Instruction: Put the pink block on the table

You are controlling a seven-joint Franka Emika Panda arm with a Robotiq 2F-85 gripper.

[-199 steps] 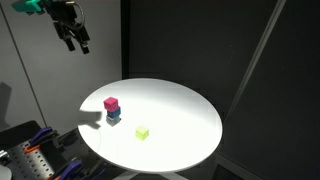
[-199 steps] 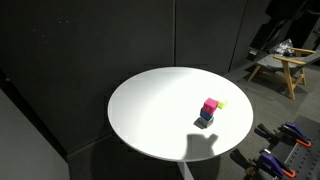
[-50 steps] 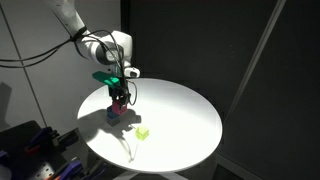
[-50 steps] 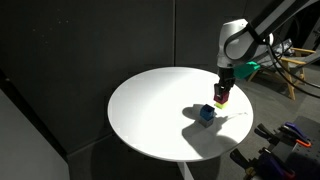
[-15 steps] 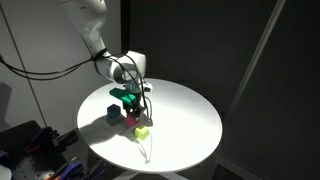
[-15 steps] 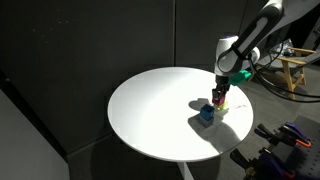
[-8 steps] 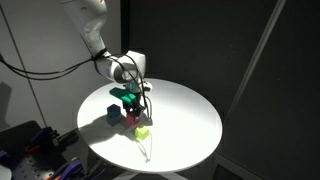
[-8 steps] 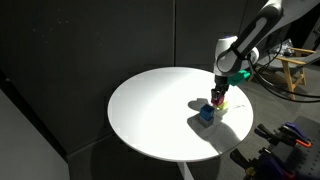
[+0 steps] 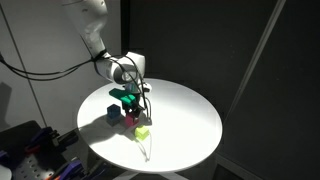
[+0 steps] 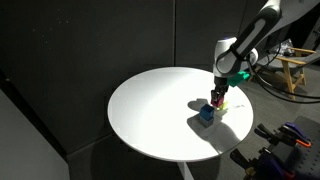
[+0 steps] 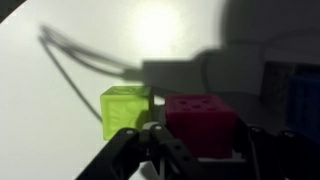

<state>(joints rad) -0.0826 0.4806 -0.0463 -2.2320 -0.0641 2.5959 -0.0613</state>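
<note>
My gripper (image 9: 131, 113) (image 10: 218, 96) is shut on the pink block (image 9: 130, 121) (image 10: 218, 101) and holds it down at the white table (image 9: 185, 110) (image 10: 150, 110). In the wrist view the pink block (image 11: 200, 125) fills the space between my two dark fingers (image 11: 150, 143). White tabletop shows just beneath it, and whether it touches I cannot tell. The yellow-green cube (image 11: 125, 108) (image 9: 143, 131) lies close beside the block. The dark blue cube (image 9: 113, 114) (image 10: 205, 114) (image 11: 305, 100) stands on the block's opposite side.
Cables hang from my arm and cast thin shadows on the tabletop (image 11: 80, 60). A dark curtain backs the round table. A wooden chair (image 10: 285, 68) and clamps (image 10: 285, 135) stand off the table's edge.
The pink block once sat on the blue cube; my gripper now holds it low between the two cubes. Over the last second nothing has visibly moved.
</note>
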